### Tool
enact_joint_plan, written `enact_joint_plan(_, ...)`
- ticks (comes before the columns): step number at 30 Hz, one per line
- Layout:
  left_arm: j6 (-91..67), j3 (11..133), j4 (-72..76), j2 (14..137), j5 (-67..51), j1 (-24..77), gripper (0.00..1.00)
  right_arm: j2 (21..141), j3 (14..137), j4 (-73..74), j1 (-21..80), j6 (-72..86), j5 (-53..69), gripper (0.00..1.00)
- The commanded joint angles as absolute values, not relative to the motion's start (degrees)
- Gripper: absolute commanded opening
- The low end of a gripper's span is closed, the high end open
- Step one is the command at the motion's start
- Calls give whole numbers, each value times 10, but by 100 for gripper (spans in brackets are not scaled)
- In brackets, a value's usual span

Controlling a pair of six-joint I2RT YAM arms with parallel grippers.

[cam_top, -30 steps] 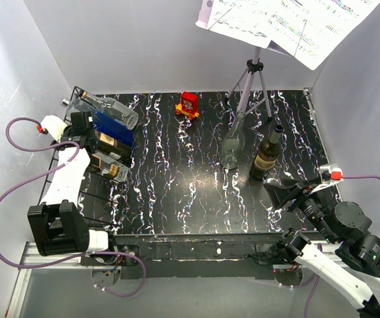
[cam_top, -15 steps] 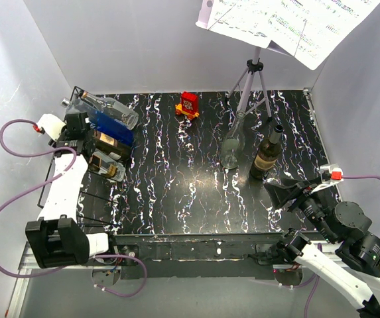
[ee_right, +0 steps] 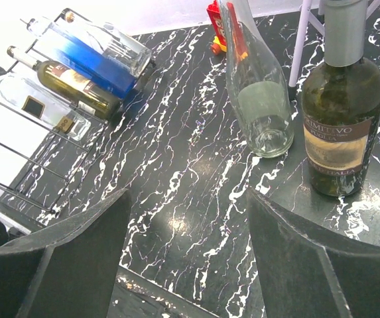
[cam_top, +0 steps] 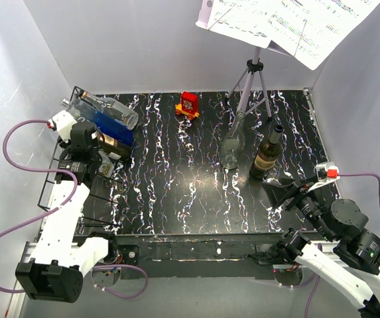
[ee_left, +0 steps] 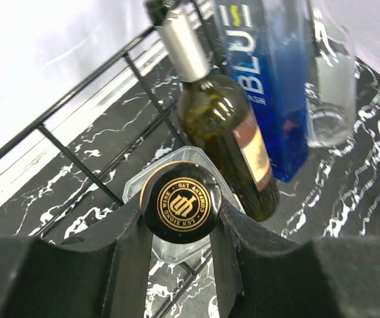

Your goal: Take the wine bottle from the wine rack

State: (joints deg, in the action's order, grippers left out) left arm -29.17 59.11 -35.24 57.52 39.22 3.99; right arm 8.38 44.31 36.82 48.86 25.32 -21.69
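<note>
The black wire wine rack (cam_top: 56, 182) stands at the table's left edge with four bottles lying in it. These are a clear bottle, a blue bottle (cam_top: 107, 109), a dark green bottle (cam_top: 115, 142) and a clear flat wine bottle (cam_top: 108, 169). In the left wrist view my left gripper (ee_left: 182, 207) has a finger on each side of the clear bottle's black, gold-printed cap (ee_left: 180, 199), touching it. From above, the left gripper (cam_top: 87, 149) sits over the rack at that bottle's neck. My right gripper (cam_top: 284, 192) is open and empty over the table's front right.
A dark green bottle (cam_top: 267, 154) and an empty clear bottle (cam_top: 231, 142) stand upright at mid right, just beyond my right gripper. A grey tripod music stand (cam_top: 253, 79) is behind them. A small red toy (cam_top: 189, 104) sits at the back centre.
My left arm has risen a little and turned, and its gripper now sits at the cap of the nearest clear bottle. The right arm has barely moved.
</note>
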Motion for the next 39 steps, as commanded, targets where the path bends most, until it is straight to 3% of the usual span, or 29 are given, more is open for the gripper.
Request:
enact_joint_plan(1,-224,592,-266,527,363,58,0,92,445,334,490,258,-209,78)
enact_joint_plan(12,-122,569,-239,448,191,62,0,91,447,335,490,263,-207,78)
enact_joint_plan(21,-62,570,-247,404,-20,63,0,91,449,335,490,261,-208,77)
enact_joint_plan(32,-47,585,-232,453,-295,73,0,89,452,337,490,254,-214,77)
enact_joint_plan(39,-59,591,-196,501,-289,182,0,95,455,339,490,249,-219,77)
